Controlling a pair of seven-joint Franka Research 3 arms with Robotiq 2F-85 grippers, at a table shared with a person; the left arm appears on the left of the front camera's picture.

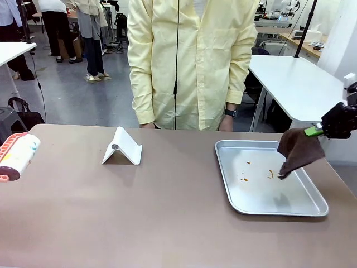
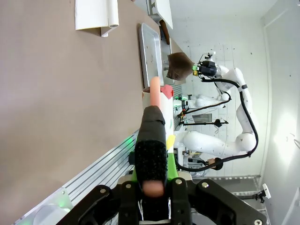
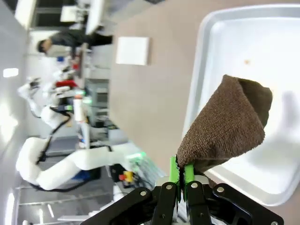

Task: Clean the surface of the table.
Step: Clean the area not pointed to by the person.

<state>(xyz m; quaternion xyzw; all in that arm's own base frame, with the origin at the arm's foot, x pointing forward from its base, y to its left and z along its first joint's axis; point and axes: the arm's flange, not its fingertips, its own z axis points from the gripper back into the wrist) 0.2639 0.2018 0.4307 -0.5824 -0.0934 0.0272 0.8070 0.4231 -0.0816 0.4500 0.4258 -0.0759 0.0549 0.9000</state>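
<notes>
The brown-taupe table stretches across the front view. At its right side, my right gripper is shut on a corner of a brown cloth, which hangs over the right edge of a silver tray. The right wrist view shows the green pads of the right gripper pinching the cloth above the tray. At the table's left edge a white lint roller is held up in the air. My left gripper is shut on the lint roller's orange handle.
A few orange crumbs lie in the tray. A white folded stand sits at the back left of centre. A person in a yellow coat stands at the far edge. A white-topped table is behind on the right.
</notes>
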